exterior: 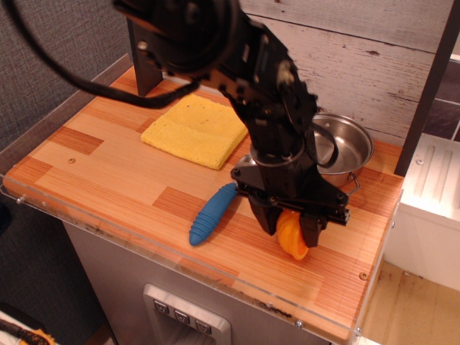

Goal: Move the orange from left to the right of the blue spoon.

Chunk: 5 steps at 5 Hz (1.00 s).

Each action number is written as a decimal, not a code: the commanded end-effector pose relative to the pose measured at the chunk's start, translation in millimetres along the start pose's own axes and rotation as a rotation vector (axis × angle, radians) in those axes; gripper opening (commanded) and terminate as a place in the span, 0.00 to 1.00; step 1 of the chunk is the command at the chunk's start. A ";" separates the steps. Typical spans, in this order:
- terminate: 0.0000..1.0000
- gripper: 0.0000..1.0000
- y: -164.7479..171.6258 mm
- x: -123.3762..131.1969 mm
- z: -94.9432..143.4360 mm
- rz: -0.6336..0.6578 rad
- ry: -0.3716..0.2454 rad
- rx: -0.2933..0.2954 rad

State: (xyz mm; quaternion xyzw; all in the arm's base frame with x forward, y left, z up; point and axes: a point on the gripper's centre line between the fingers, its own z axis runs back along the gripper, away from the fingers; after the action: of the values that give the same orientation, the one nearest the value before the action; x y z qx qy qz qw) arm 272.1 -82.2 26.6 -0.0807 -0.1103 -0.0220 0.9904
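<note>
My gripper (290, 228) is shut on the orange (292, 237), a glossy bright orange toy half held between the black fingers just above the wooden counter (108, 180), to the right of the blue spoon. The blue spoon (213, 213) lies diagonally on the counter; its ribbed blue handle shows, but its metal bowl is hidden behind my arm. The orange is about a hand's width to the right of the handle.
A flat yellow cloth (195, 131) lies at the back left of the counter. A steel pot (346, 147) stands at the back right, partly hidden by my arm. The counter's front edge has a clear plastic lip (180, 269).
</note>
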 end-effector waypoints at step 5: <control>0.00 1.00 32.5 19.3 111.3 0.059 -0.197 -0.044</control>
State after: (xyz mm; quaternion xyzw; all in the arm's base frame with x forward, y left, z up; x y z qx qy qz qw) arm 263.9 -25.5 122.8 -0.1042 -0.1788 0.0193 0.9782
